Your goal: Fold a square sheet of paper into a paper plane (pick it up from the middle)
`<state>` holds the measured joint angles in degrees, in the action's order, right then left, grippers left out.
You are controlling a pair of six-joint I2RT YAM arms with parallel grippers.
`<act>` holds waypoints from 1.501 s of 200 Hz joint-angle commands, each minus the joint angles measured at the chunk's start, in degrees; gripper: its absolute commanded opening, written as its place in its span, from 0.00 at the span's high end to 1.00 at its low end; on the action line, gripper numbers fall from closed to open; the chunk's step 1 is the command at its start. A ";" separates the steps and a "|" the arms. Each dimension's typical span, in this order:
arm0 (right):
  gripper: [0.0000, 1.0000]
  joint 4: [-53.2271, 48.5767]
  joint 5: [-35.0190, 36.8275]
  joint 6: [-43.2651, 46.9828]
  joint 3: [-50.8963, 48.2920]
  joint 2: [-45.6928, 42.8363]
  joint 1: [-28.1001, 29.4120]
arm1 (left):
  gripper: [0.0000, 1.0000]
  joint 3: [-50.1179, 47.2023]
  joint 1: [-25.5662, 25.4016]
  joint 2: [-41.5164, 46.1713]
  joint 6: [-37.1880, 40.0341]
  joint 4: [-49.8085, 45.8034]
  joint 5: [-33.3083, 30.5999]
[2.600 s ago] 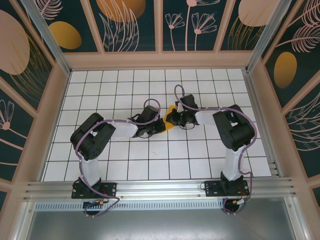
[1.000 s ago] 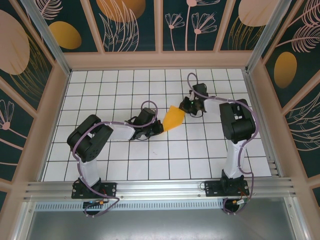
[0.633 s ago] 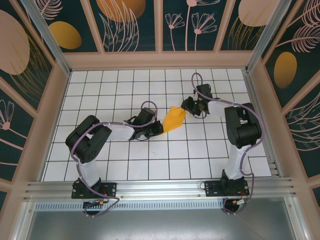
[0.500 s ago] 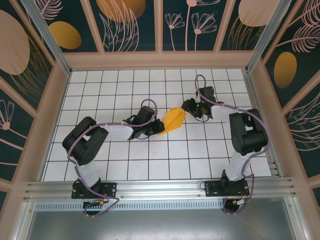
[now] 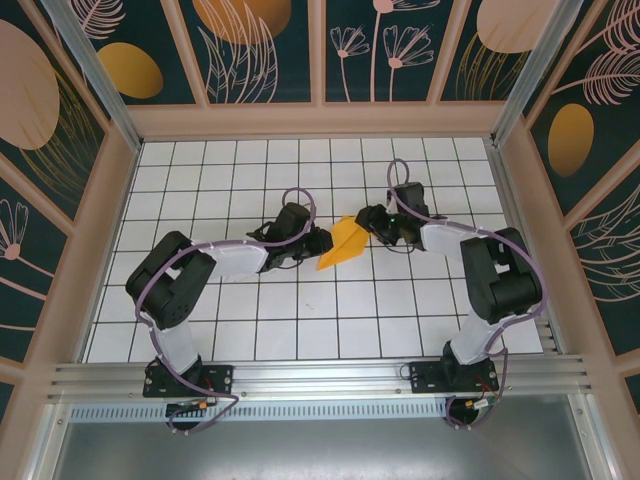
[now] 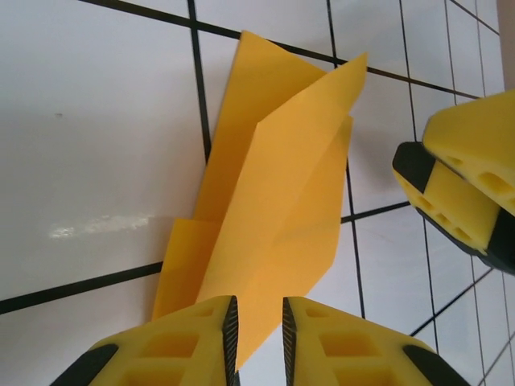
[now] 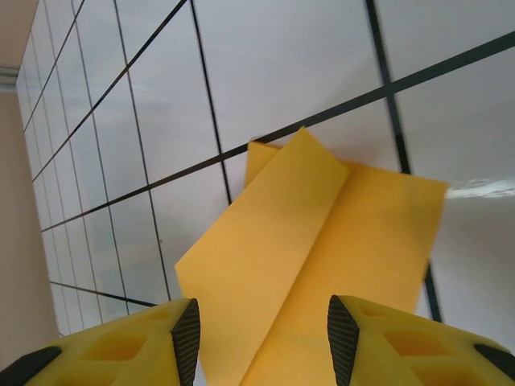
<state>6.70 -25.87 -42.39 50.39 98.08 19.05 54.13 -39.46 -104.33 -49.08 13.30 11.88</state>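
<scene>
Orange-yellow paper plane [image 5: 340,245] lies on the white gridded table [image 5: 200,320], about in the middle of it, between the two grippers. At the near edge, both arm bases stand on a metal rail [image 5: 320,378], and from there the arms reach forward and bend inward toward the paper. The left gripper [image 5: 316,243] is low at the nearer, left end of the plane. In the left wrist view its fingers [image 6: 201,338] stand a little apart with a thin gap, and a corner of the paper runs under this gap; I cannot tell if they touch it. The right gripper [image 5: 370,222] is at the farther, right end, its jaws wide apart and holding nothing, with the folded paper and its long crease below them. Behind the table stand dark painted walls [image 5: 270,60].
</scene>
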 commanded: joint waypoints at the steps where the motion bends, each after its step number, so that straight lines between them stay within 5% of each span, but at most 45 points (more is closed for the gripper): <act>1: 0.53 2.33 -1.23 -1.51 0.79 2.48 1.19 | 0.75 1.26 0.70 -1.17 1.28 -1.22 -2.22; 76: 0.54 2.05 -1.54 -2.04 3.74 7.29 2.88 | 0.70 0.91 1.52 -1.41 0.89 -1.19 -2.01; 141: 0.67 8.60 -6.33 -2.10 3.94 10.34 3.19 | 0.56 -4.00 4.99 2.34 -1.80 2.84 3.98; 201: 0.98 17.92 -10.72 -2.12 1.55 7.17 3.20 | 0.31 -11.96 9.69 9.55 -2.65 11.38 11.24; 247: 0.99 19.36 -19.30 -0.84 4.09 1.59 2.67 | 0.02 -14.39 10.46 18.30 1.91 11.38 12.62; 300: 0.99 18.98 -27.24 -1.58 8.34 -0.06 2.45 | 0.02 -14.16 10.50 21.94 -0.31 15.53 16.78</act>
<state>23.42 -47.13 -44.01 56.29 99.98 21.74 40.27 -29.19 -82.85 -48.93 24.97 25.23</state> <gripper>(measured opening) 0.030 0.985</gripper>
